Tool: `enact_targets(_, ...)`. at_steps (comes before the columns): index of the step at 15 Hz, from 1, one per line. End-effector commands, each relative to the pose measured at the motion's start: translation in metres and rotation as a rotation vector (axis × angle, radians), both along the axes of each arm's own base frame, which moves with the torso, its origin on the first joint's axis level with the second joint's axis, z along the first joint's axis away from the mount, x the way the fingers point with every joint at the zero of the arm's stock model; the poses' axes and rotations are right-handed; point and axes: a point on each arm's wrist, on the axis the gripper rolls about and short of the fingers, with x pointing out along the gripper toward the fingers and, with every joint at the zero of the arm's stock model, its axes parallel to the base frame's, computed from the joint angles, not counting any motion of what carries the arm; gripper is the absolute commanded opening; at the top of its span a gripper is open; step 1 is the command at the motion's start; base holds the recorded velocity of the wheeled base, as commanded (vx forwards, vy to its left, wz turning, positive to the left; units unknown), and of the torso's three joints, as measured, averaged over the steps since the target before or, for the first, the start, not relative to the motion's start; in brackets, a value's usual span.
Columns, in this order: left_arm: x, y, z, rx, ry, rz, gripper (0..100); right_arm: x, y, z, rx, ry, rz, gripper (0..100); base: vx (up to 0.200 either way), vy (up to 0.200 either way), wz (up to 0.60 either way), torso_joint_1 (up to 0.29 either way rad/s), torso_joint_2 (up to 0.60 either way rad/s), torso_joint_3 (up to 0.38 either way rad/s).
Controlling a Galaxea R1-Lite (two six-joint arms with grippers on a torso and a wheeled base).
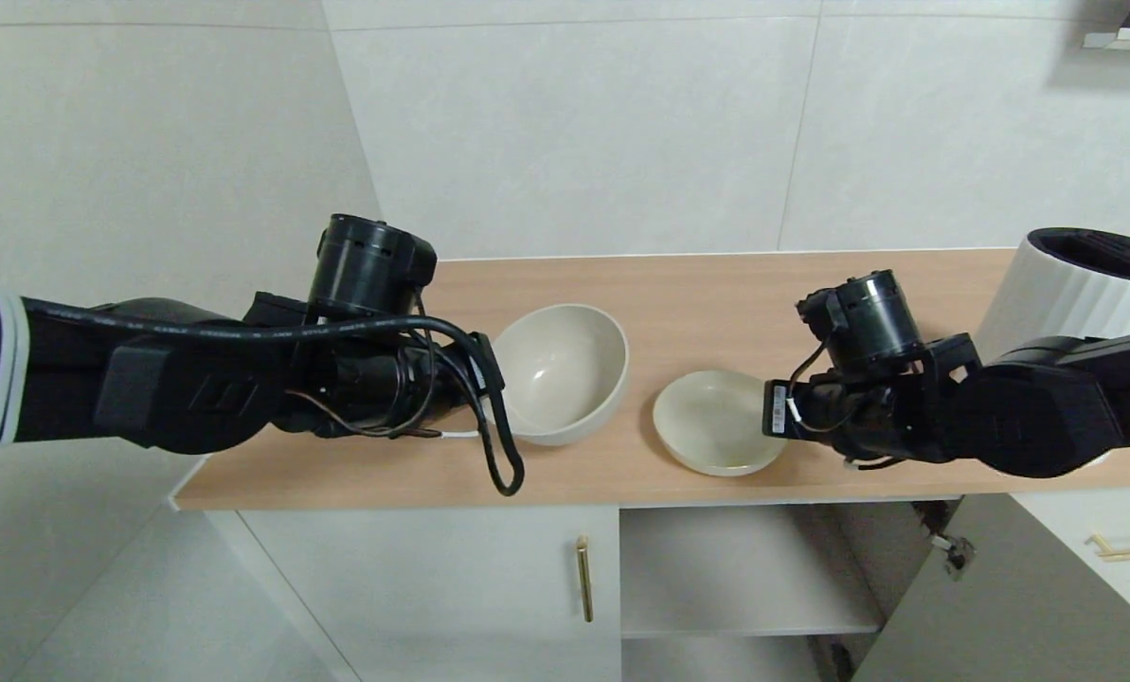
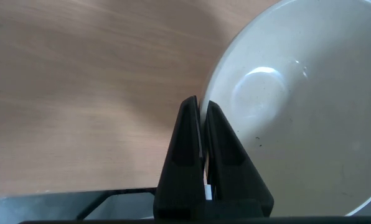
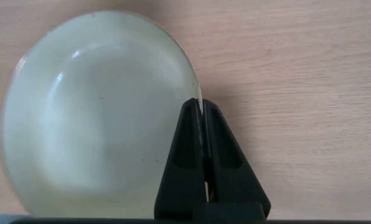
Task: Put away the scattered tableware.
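A deep cream bowl (image 1: 565, 369) rests tilted on the wooden counter (image 1: 716, 294), its opening turned toward my left arm. My left gripper (image 2: 201, 102) is shut on the near rim of the bowl (image 2: 297, 112). To its right lies a shallow cream plate (image 1: 716, 421) near the counter's front edge. My right gripper (image 3: 202, 106) is shut on the rim of the plate (image 3: 98, 112), one finger inside and one outside. In the head view the left gripper (image 1: 493, 403) and right gripper (image 1: 780, 417) sit mostly hidden behind their wrists.
A white ribbed cylindrical container (image 1: 1085, 284) stands at the counter's right end. Below the counter, an open cabinet bay with a shelf (image 1: 744, 568) shows, its door (image 1: 1000, 606) swung out to the right. A closed door with a gold handle (image 1: 583, 578) is to the left. A tiled wall backs the counter.
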Motion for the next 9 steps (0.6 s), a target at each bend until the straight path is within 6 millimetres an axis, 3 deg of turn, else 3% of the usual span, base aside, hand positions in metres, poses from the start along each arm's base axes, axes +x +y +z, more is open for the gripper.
enact_targets(1, -0.014, 0.007, 0.012, -0.011, -0.021, 0.001, 0, -0.011, -0.006, 0.018, 0.027, -0.036, 0.007, 0, 0.000, 0.000, 0.00, 0.000, 0.00, 0.000)
enact_targets(6, -0.066, 0.040, 0.033, 0.055, -0.089, -0.042, 0, -0.067, -0.035, 0.063, 0.151, -0.087, 0.153, 0, 0.000, 0.000, 0.00, 0.000, 0.00, 0.000)
enact_targets(7, -0.088, 0.049, 0.035, 0.067, -0.110, -0.064, 0, -0.089, -0.047, 0.071, 0.138, -0.064, 0.203, 0, 0.000, 0.000, 0.00, 0.000, 0.00, 0.000)
enact_targets(9, -0.098, 0.053, 0.036, 0.071, -0.122, -0.098, 0, -0.099, -0.052, 0.075, 0.133, -0.053, 0.224, 0, 0.000, 0.000, 0.00, 0.000, 0.00, 0.000)
